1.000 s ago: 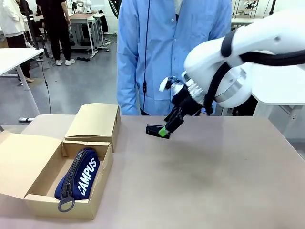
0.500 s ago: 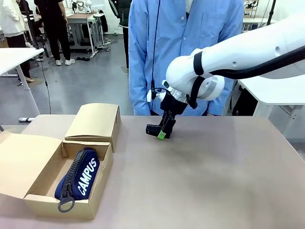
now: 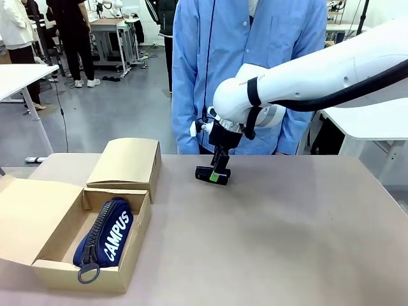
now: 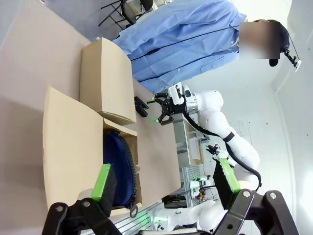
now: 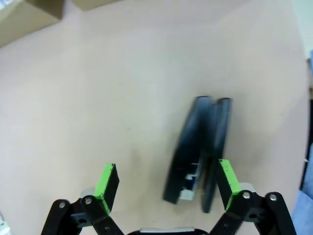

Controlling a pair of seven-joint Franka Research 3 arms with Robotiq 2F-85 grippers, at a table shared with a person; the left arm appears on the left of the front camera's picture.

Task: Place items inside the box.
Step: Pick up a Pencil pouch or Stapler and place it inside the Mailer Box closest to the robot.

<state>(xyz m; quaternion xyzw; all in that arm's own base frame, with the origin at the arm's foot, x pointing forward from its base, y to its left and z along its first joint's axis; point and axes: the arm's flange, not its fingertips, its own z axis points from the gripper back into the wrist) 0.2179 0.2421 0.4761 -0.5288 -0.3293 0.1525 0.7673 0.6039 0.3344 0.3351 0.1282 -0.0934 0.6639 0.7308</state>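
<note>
1. The long box [image 3: 76, 275] is set on the surface [image 3: 274, 242] at the lower left of the frame, and the pouch [image 3: 105, 237] is laid inside it.
2. The shorter box [image 3: 124, 162] is placed just behind the long box.
3. The stapler [image 3: 205, 173] is found at centre frame, right of the shorter box, with the right tool [image 3: 220, 171] held directly over it.
4. The person [image 3: 248, 64] is seen behind the surface's far edge.

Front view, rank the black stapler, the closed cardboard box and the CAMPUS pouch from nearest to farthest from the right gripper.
1. The black stapler, just under the right gripper, far middle of the table.
2. The closed cardboard box, to the left, far side.
3. The CAMPUS pouch, in the open box, near left.
</note>
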